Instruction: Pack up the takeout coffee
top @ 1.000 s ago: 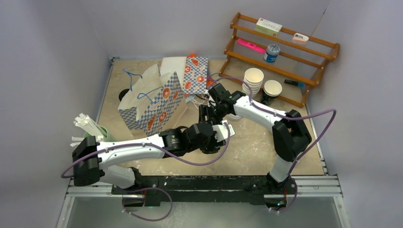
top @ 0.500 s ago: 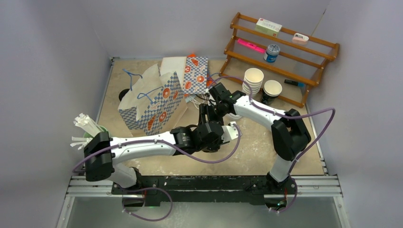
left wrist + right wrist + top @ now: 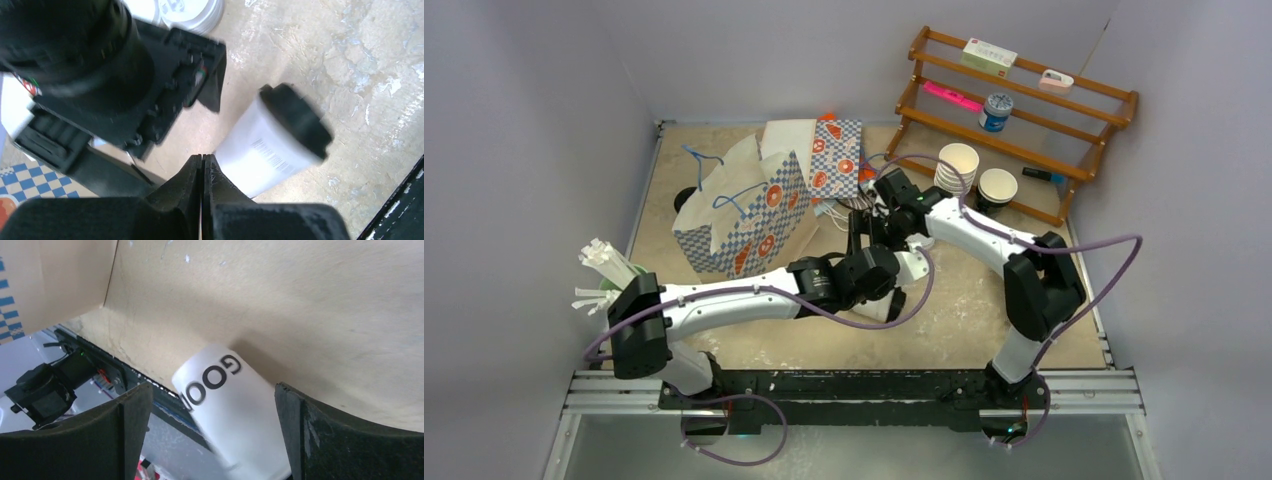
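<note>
Flanking a takeout coffee (image 3: 227, 390), right gripper (image 3: 212, 407) spread wide; left gripper (image 3: 202, 167) pressed together.

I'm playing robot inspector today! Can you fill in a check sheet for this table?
Surface: beige table, speckled, no spill seen.
Job's things: coffee cup, black-lidded, tipped over, ungripped; checkered bag stands behind.
Clutter: lidless cups, straws, white lids.
End effectors: left end effector shut on nothing; right end effector open, cup between its fingers.
Cables: purple cables loop off both arms.
Surroundings: wooden rack, grey walls.
</note>
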